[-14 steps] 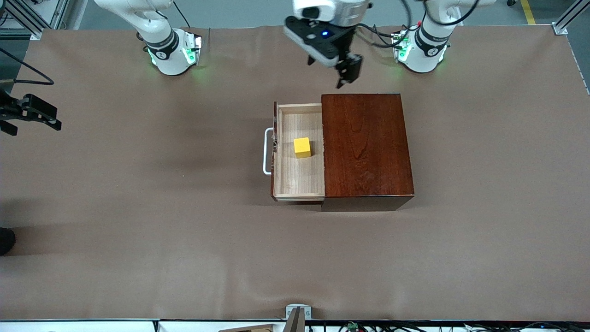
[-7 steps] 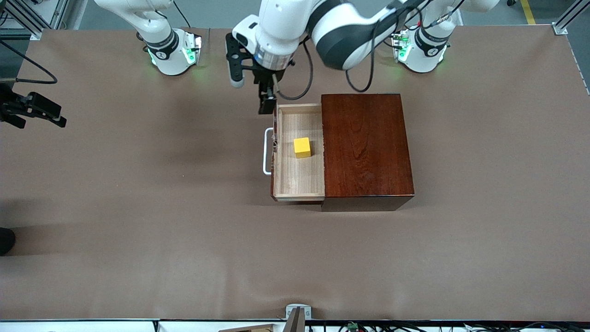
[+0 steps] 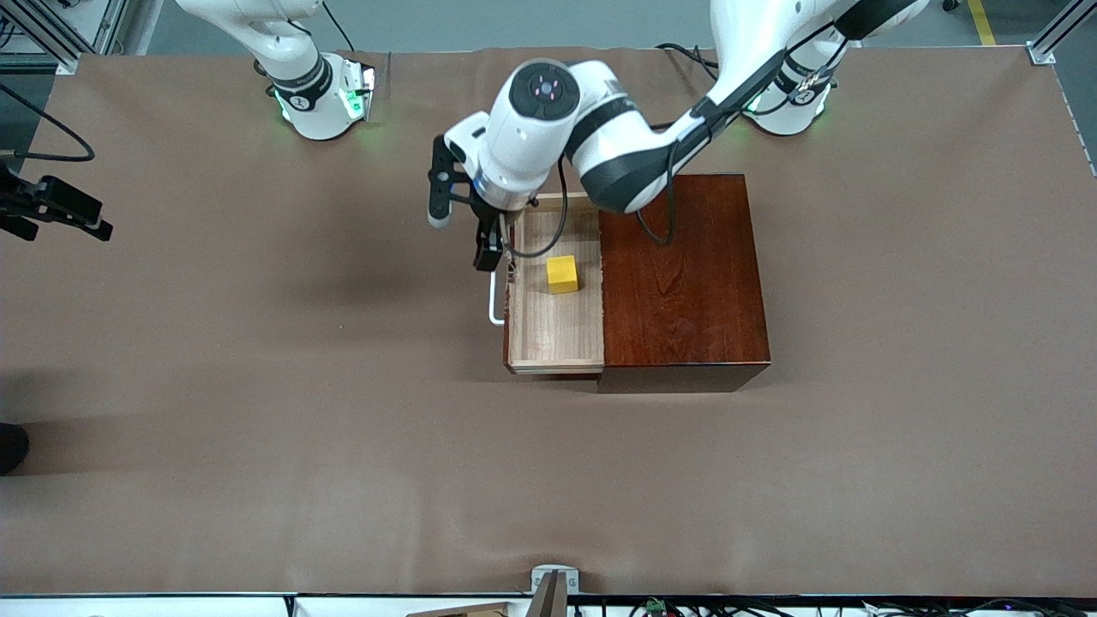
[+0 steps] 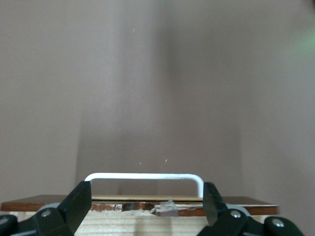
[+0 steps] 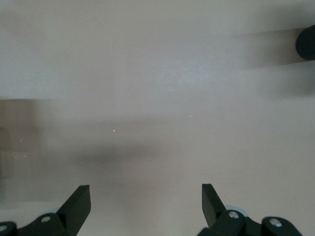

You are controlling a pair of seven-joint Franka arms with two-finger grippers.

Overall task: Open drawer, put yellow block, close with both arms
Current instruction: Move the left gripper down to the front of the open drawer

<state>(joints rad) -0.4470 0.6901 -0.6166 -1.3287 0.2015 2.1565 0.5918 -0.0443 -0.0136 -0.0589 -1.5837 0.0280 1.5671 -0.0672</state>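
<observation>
We are hovering the left gripper (image 3: 488, 250) wide open, empty, at the drawer (image 3: 555, 330) handle (image 3: 494, 300); right gripper (image 3: 53, 208) is waiting open, empty. Off-centre pushing risks jamming; yellow block (image 3: 562, 273) is sitting inside.

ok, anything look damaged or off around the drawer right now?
Yes: the drawer front's top edge looks chipped beside the white handle, with splintered raw wood showing in the left wrist view. Otherwise the yellow block sits flat inside, the left gripper hangs open over the handle, and the right gripper waits open at the right arm's end.
</observation>
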